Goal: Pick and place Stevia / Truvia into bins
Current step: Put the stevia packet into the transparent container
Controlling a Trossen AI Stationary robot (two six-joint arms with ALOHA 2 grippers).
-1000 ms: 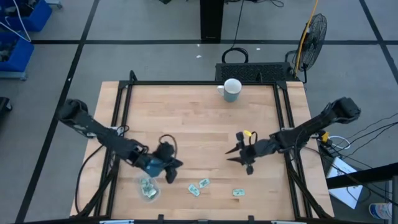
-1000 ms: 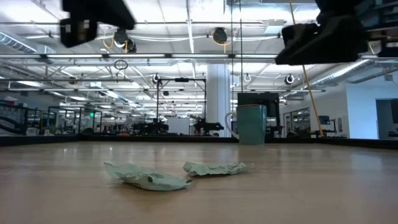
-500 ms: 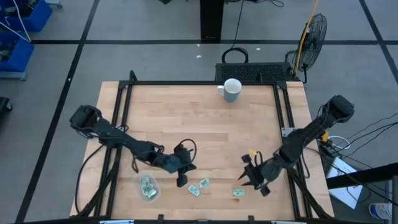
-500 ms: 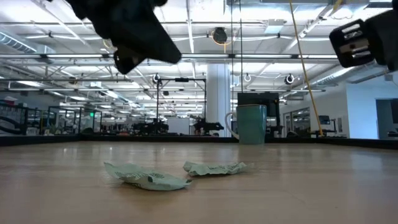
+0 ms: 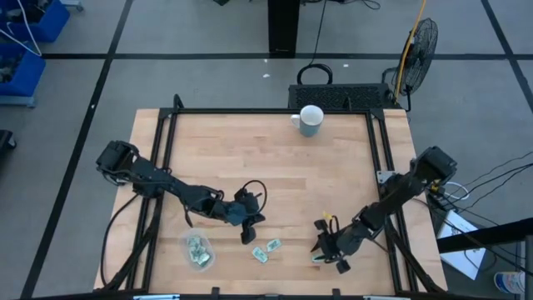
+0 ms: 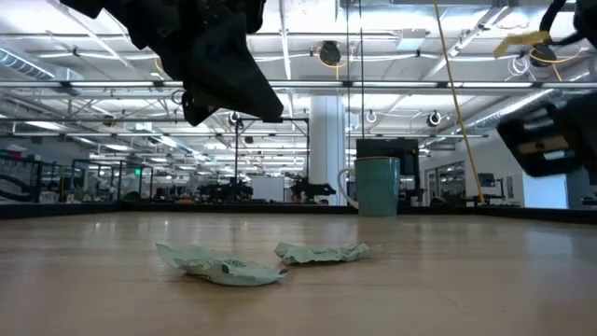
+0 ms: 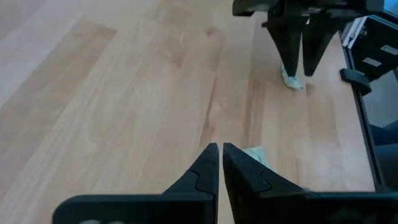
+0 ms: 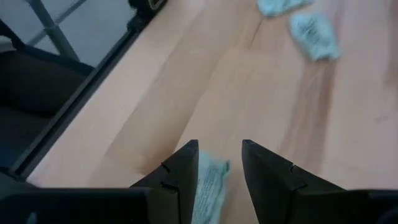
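Right wrist view: my right gripper (image 8: 219, 163) jaws open, a packet (image 8: 210, 182) between them on the bench (image 8: 261, 87). Left gripper (image 7: 217, 158) jaws closed, empty, another packet (image 7: 254, 155) just ahead.

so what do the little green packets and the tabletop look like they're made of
The packets look like thin matte paper: pale green and white, crumpled, edges wrinkled and lifted. The tabletop looks like light wood: narrow joined planks with visible grain and a faint sheen, possibly sealed.
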